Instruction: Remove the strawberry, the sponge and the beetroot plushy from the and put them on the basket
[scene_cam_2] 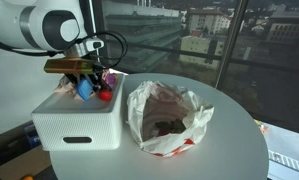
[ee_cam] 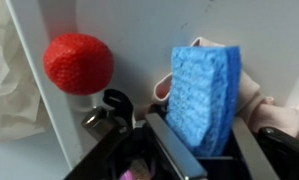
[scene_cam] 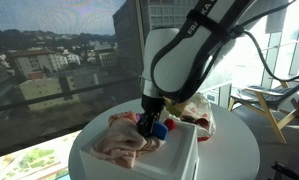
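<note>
The fingers (ee_cam: 177, 150) flank the sponge (ee_cam: 204, 92), upright over the basket (scene_cam_2: 79, 128) for setting down. I cannot tell whether they grip it or have let go. The strawberry (ee_cam: 77, 62) lies at ten o'clock from it, on the basket. A dark lump, probably the beetroot toy (scene_cam_2: 170, 127), sits in the bag (scene_cam_2: 194, 105) at three o'clock on the bench (scene_cam_2: 234, 140).

Looking out through tall windows (scene_cam: 51, 50) onto daylit city rooftops (scene_cam: 44, 65), standing beside a round white table (scene_cam_2: 229, 140) and a wooden chair (scene_cam: 272, 105).

Sponge (ee_cam: 204, 90) btm hidden behind pincer (ee_cam: 214, 140) — pincer cut off at frame edge.
</note>
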Motion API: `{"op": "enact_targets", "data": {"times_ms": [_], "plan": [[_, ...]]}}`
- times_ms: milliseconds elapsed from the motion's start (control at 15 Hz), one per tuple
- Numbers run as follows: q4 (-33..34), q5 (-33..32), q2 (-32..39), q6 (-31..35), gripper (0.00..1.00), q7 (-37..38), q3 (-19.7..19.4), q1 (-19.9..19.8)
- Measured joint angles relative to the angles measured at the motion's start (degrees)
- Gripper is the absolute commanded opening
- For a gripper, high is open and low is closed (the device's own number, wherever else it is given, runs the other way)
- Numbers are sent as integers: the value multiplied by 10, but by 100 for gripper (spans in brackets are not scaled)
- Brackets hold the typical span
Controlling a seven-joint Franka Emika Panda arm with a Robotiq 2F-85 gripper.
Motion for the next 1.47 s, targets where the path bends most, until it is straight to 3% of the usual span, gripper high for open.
{"op": "enact_targets", "data": {"times_ms": [133,200,400,600,1133,1467], "plan": [[4,29,1,-3,97,-29,24,-21],[4,49,-3,-5,100,-47,35,-30],[-2,114,-35,-14,100,-102,57,-52],[-26,174,-97,-13,100,-132,56,-60],[-121,177,-228,12,100,-65,-50,-102],[-143,184,-198,52,100,-41,-122,-126]]}}
